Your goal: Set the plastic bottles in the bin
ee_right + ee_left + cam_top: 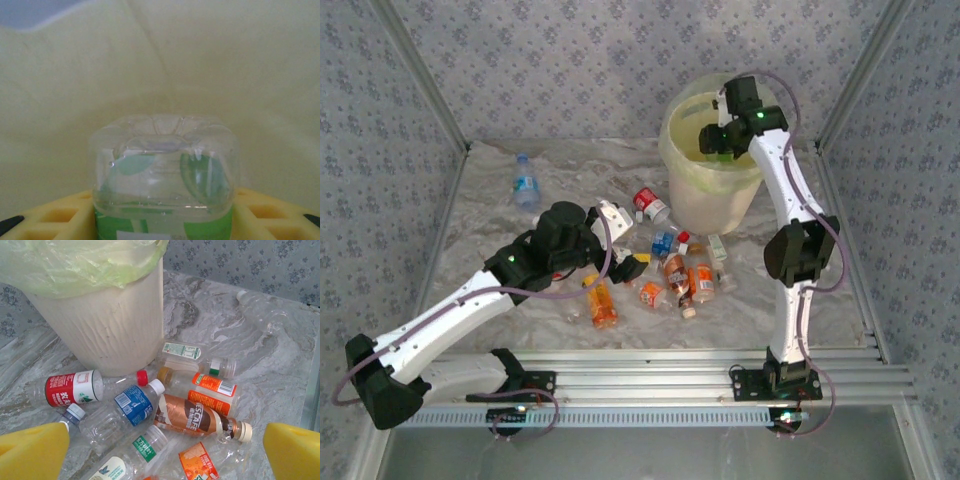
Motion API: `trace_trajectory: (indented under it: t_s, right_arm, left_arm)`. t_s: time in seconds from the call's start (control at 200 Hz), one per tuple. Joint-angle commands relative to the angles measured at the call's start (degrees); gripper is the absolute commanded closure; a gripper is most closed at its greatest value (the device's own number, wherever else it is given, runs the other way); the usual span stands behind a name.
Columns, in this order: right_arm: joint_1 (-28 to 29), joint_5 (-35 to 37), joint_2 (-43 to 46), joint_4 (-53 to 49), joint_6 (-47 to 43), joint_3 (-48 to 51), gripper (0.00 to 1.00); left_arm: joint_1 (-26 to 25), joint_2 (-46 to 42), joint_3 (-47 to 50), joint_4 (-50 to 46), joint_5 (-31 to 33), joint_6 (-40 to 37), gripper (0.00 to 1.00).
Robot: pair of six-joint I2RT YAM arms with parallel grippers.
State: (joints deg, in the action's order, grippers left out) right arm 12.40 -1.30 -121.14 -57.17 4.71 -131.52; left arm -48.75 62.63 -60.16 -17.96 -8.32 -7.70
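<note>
The right pincer (pixel 162 215) is closed partway around a green-labelled bottle (pixel 162 170). Its yellow fingers (pixel 55 220) press against both sides of the bottle. From the wrist camera we see the bottle's clear, ridged base pointing away from us, with the pale-yellow inside of the bin behind it. In the overhead view this pincer and its bottle hang over the open mouth of the bin (pixel 705 200), which stands at the far right of the table (pixel 570 165).

The left pincer (pixel 160 455) is spread wide and has hold of nothing. Its two yellow fingers sit at the lower corners of its wrist view, above the heap of plastic bottles. Neither finger touches a bottle.

The heap lies on the table just in front of the bin. In it we make out:
- a red-labelled bottle (pixel 70 389) on its side, nearest the bin wall
- a blue-labelled bottle (pixel 132 405) with a white cap
- a brown coffee bottle (pixel 192 417) beside the blue one
- an orange-labelled bottle (pixel 212 385) beside the coffee bottle
- a flattened bottle with a green-and-white label (pixel 185 352), close to the bin

A translucent liner (pixel 75 265) drapes over the bin's rim. A lone bottle with a blue label (pixel 525 182) lies well apart from the heap, towards the far left of the table. An orange bottle (pixel 602 303) rests at the near edge of the heap.
</note>
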Motion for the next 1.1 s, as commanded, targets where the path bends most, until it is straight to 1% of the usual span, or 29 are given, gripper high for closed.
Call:
trace_trajectory:
  t_s: [0.0, 0.355, 0.605, 0.894, 1.094]
  right_arm:
    - [0.1, -0.2, -2.3, -4.4, 0.8, -2.1, 0.44]
    - [0.0, -2.0, -5.9, -7.7, 0.9, -2.6, 0.42]
    - [0.2, -2.3, -6.2, -7.1, 1.3, -0.6, 0.41]
    - [0.4, -2.9, -4.9, -6.5, 1.7, 0.9, 0.29]
    - [0.3, -3.4, -2.2, -6.3, 1.5, 1.3, 0.21]
  left_arm:
    - [0.2, 0.3, -0.3, 0.6, -0.3, -0.4, 0.00]
    - [0.2, 0.6, -0.2, 0.5, 0.3, -0.9, 0.00]
    - [0.4, 0.5, -0.3, 0.5, 0.0, -0.7, 0.00]
    - [0.4, 0.3, -0.2, 0.7, -0.3, 0.0, 0.00]
    - [0.7, 0.2, -0.1, 0.9, -0.1, 0.5, 0.00]
